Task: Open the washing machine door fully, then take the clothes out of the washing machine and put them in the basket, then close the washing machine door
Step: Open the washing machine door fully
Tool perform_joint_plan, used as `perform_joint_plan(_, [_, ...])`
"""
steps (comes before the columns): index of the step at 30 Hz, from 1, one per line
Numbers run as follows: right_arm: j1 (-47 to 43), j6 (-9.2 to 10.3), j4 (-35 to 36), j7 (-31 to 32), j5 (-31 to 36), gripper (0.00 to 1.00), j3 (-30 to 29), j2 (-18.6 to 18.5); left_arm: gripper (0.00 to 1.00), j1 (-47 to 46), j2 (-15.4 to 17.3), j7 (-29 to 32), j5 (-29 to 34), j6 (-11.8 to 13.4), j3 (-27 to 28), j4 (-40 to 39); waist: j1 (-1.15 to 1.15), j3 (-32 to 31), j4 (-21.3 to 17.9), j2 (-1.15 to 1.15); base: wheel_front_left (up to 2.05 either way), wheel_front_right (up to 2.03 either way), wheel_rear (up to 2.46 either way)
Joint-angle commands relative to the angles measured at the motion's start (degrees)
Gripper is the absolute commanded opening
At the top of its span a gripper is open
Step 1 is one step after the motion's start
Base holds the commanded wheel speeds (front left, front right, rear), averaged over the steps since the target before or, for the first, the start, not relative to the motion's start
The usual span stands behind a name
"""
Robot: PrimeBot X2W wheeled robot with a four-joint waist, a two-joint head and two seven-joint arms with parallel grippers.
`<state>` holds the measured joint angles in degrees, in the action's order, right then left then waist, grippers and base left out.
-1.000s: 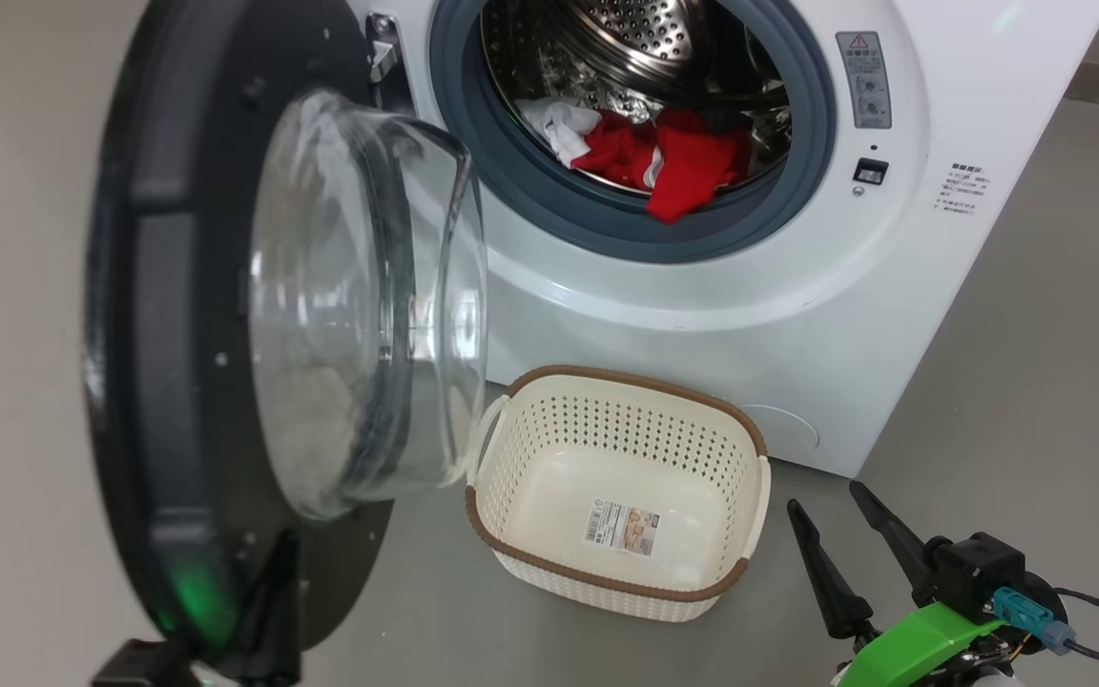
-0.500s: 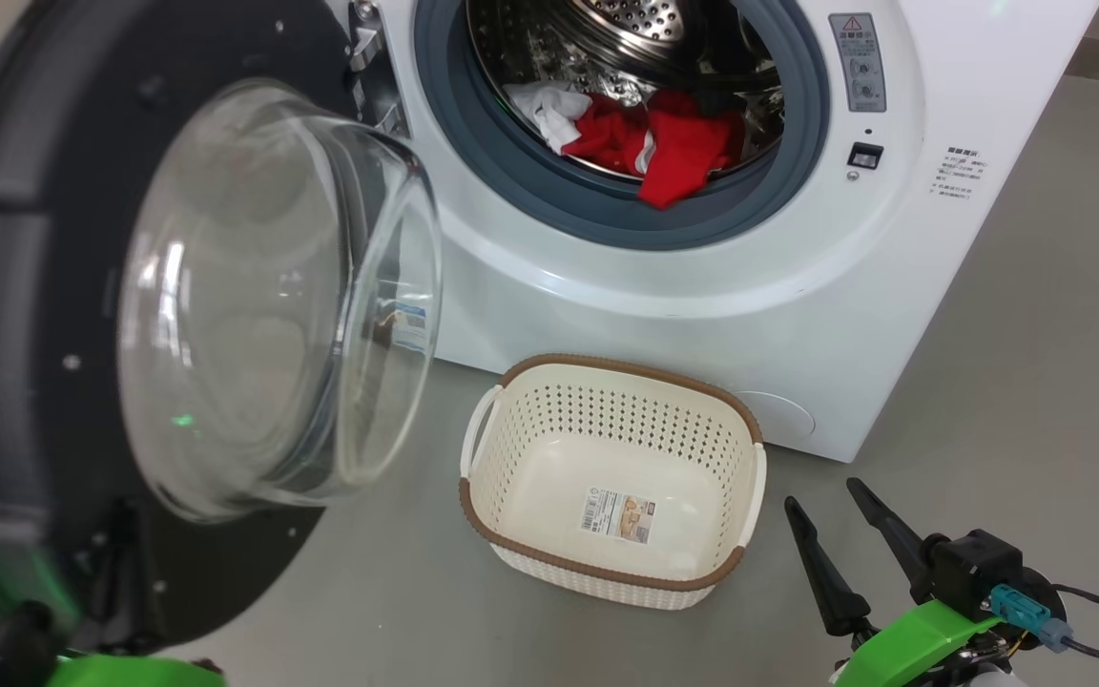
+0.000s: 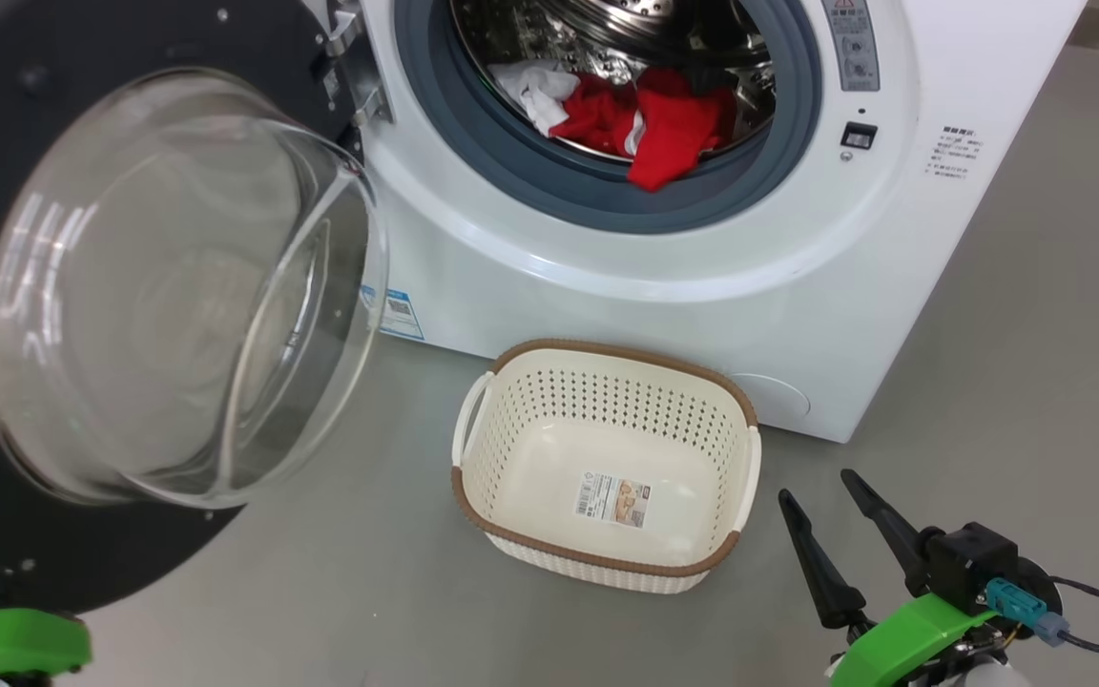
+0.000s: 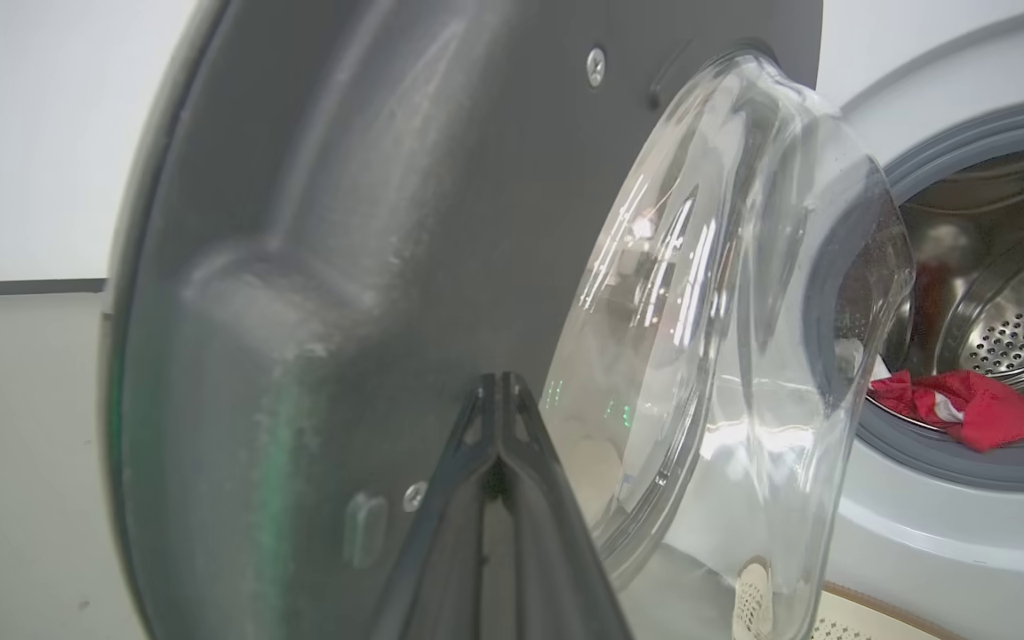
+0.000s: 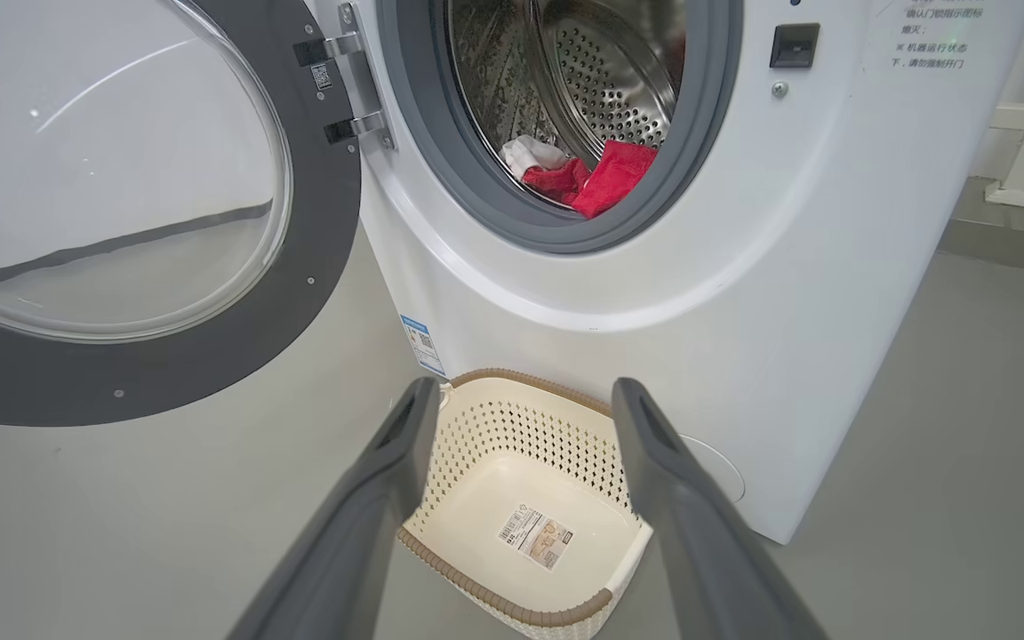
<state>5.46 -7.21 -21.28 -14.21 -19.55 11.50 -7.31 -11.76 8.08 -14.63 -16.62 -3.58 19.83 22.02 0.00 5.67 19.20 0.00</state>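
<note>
I find the door (image 3: 168, 286) swung wide at the left of the head view, leaving the drum mouth clear. The left gripper (image 4: 499, 384) is shut on nothing, its tip at the door's dark inner face at lower centre of its wrist view. That pose suits pushing, but I cannot confirm contact. The right gripper (image 3: 815, 487) hangs spread and empty at lower right, near the basket (image 3: 607, 353). The basket sits just before the washer (image 3: 664, 315), under the opening, to receive the clothes (image 3: 650, 129) heaped at the drum's lip, top centre. The drum's depth is cut off, so the garment count is unclear.
</note>
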Motion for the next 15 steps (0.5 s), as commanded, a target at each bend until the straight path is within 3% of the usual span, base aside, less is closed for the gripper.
perform_joint_plan(1, [2.43,-0.28,1.62,-0.79,0.86,1.00,1.18,-0.70,0.00,-2.84,3.07,-0.37,0.70,0.06,3.28,-0.92,0.00,0.53,-0.27,0.00,0.00,0.00,0.00])
perform_joint_plan(15, [5.08,-0.28,1.83,-0.79,1.53,1.00,1.45,-1.33,0.00,-12.22,6.63,-0.37,2.54,-2.11,11.64,7.78,0.00,4.89,-1.82,0.00,0.00,0.00,0.00])
